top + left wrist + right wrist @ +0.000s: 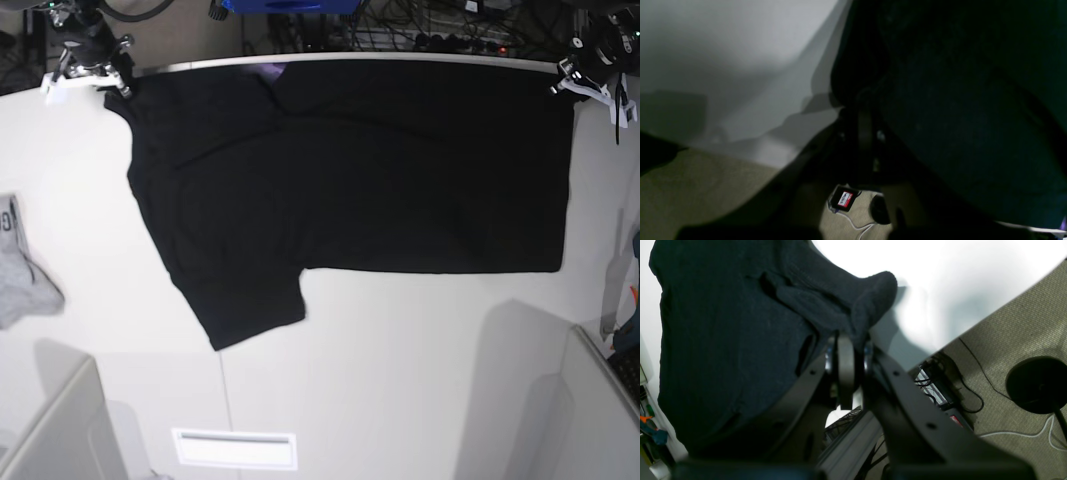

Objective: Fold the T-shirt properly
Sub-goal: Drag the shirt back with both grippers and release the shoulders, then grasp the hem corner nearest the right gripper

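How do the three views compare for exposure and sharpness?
Left wrist: underexposed and soft, the T-shirt a near-featureless dark mass. Right wrist: the table blown out white, the right gripper blurred up close. Base: evenly lit and sharp, soft shadows on the table's near edge.

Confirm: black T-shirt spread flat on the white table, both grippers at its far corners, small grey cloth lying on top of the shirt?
Not quite. The grey cloth lies on the bare table by the base view's left edge, apart from the T-shirt. Nor is the shirt spread flat: the left gripper and right gripper are holding its far corners up off the table.
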Robot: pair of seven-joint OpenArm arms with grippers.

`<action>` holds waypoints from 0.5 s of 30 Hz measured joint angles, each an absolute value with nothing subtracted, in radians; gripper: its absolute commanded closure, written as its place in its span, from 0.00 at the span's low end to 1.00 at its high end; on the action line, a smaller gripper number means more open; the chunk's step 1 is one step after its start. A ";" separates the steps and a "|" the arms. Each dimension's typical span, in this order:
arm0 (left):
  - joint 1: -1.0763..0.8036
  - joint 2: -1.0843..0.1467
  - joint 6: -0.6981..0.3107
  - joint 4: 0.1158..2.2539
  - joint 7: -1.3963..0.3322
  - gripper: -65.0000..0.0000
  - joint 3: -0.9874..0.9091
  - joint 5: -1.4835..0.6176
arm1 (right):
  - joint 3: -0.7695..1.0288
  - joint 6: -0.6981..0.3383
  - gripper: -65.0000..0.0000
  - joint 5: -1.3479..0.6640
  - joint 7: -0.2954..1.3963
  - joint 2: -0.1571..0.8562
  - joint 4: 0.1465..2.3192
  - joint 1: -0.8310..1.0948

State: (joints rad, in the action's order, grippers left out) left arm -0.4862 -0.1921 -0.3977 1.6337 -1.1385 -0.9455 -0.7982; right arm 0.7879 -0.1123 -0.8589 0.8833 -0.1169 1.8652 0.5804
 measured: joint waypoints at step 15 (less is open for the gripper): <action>-0.471 -0.190 -0.396 1.710 -1.142 0.32 -1.081 -0.788 | 0.808 -0.107 0.57 -0.841 0.884 -0.115 1.896 0.529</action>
State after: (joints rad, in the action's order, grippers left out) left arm -0.4706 -0.1898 -0.3962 1.7103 -1.1419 -1.0813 -0.7879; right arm 0.8082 -0.1074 -0.8410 0.8845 -0.1150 1.8957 0.5289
